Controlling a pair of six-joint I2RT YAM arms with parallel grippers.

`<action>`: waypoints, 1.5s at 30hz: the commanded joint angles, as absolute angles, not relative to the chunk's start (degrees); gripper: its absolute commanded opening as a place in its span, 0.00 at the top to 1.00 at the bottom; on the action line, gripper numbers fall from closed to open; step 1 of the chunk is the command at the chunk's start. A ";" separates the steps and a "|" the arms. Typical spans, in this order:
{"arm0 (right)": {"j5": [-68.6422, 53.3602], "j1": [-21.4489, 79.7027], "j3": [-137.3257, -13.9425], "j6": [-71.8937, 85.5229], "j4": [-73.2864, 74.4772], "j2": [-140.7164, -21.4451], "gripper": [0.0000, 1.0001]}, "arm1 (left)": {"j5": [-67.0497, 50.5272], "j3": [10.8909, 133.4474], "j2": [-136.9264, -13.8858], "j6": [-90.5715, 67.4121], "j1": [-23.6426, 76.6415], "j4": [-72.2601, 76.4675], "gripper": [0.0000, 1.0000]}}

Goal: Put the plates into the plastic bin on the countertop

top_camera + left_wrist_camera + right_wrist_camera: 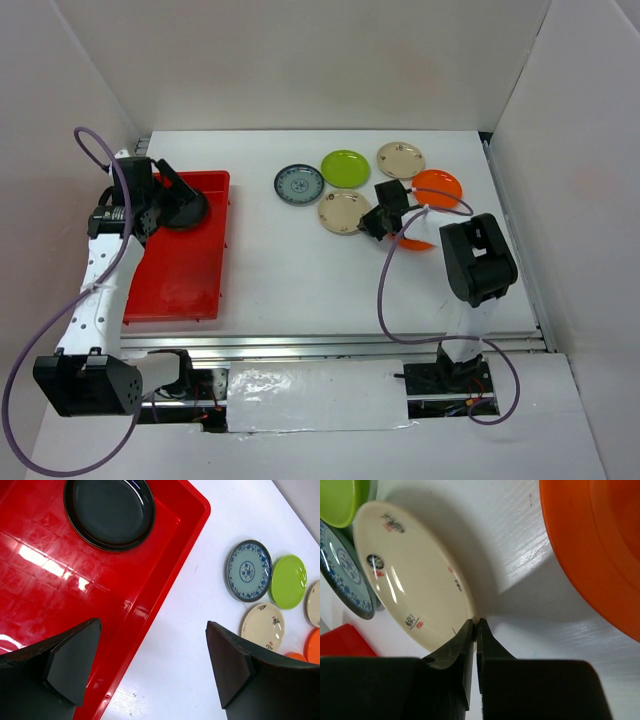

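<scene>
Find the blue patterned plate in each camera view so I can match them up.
Top external: blue patterned plate, upper centre, leftmost of the plate cluster.
Left wrist: right side, upper half.
Right wrist: left edge, partly hidden behind the cream plate.
Shared landmark: the lime green plate next to it in every view.

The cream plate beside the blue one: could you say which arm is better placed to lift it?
Right: the right end effector pinches the cream plate's rim; the left end effector hangs open at the red bin.
</scene>
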State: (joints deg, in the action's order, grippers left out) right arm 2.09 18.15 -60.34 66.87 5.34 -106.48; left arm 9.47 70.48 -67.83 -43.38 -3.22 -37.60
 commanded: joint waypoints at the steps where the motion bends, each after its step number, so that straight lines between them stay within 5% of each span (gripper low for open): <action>1: 4.57 17.84 -58.72 69.17 6.86 -106.00 0.94 | 6.60 70.67 -66.80 -40.61 -3.08 -37.62 0.01; 2: 4.66 18.10 -57.84 69.43 6.16 -104.17 1.00 | 6.16 70.32 -66.97 -40.34 -3.08 -36.83 0.01; 10: 13.35 27.14 -57.80 61.46 10.62 -90.62 1.00 | -12.10 70.83 -73.81 -34.37 5.35 -29.00 0.01; 14: 5.15 32.07 -63.54 50.82 14.50 -90.18 1.00 | -23.18 74.17 -84.25 -32.26 11.67 -26.72 0.01; 19: -9.03 31.82 -57.24 46.58 4.68 -82.82 1.00 | -21.53 75.23 -89.37 -33.31 14.94 -25.49 0.02; 27: -21.23 30.77 -54.50 45.79 -2.00 -80.15 1.00 | -17.57 77.70 -93.95 -33.13 18.37 -27.87 0.17; 30: -26.97 29.71 -54.14 47.46 -6.23 -82.44 1.00 | -17.75 77.34 -94.13 -34.10 18.98 -26.55 0.57; 31: -28.03 29.71 -54.14 47.63 -6.85 -82.88 1.00 | -17.49 77.34 -93.96 -34.54 18.90 -26.46 0.89; 33: -27.95 29.62 -54.40 47.64 -6.68 -82.97 0.99 | -16.79 78.22 -93.69 -34.80 18.98 -27.42 1.00; 35: -26.90 28.57 -53.97 48.16 -6.51 -82.10 0.38 | -12.50 78.83 -92.38 -36.12 18.46 -28.91 1.00; 36: -25.68 28.04 -53.53 48.51 -5.63 -81.05 0.01 | -10.31 78.92 -91.68 -36.91 17.85 -29.61 1.00; 45: -14.59 17.50 -41.93 46.76 1.67 -68.92 0.00 | 2.11 64.70 -79.64 -55.45 -10.70 -22.35 1.00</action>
